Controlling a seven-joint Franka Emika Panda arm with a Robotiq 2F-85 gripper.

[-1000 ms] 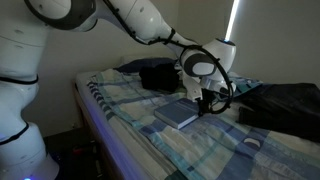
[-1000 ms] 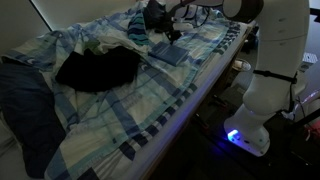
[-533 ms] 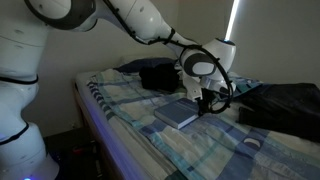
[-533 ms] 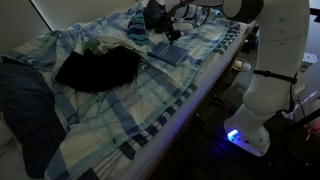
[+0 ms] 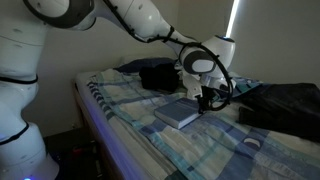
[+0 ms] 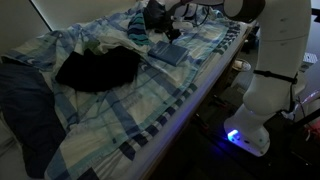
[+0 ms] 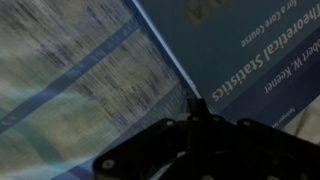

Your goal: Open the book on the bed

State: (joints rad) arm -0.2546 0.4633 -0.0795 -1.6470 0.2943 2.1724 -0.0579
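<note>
The book point(image 5: 174, 113), a grey-blue hardcover, lies closed and flat on the plaid bed point(image 5: 200, 152). It also shows in the other exterior view point(image 6: 168, 53) on the bed point(image 6: 130, 112). My gripper point(image 5: 205, 102) hangs at the book's far edge, fingertips down close to it; it also shows from the opposite side point(image 6: 172, 35). In the wrist view the fingertips point(image 7: 195, 103) meet in one point right at the edge of the blue cover point(image 7: 240, 50), which carries white lettering, with plaid bedding point(image 7: 70, 70) beside it. The gripper holds nothing.
A black cloth point(image 5: 156, 75) lies behind the book, also seen mid-bed point(image 6: 97, 68). Dark clothing point(image 5: 285, 105) is heaped beyond the gripper. A small grey object point(image 5: 250, 143) sits near the bed's front. A blue-grey pillow lies at the bed's far end.
</note>
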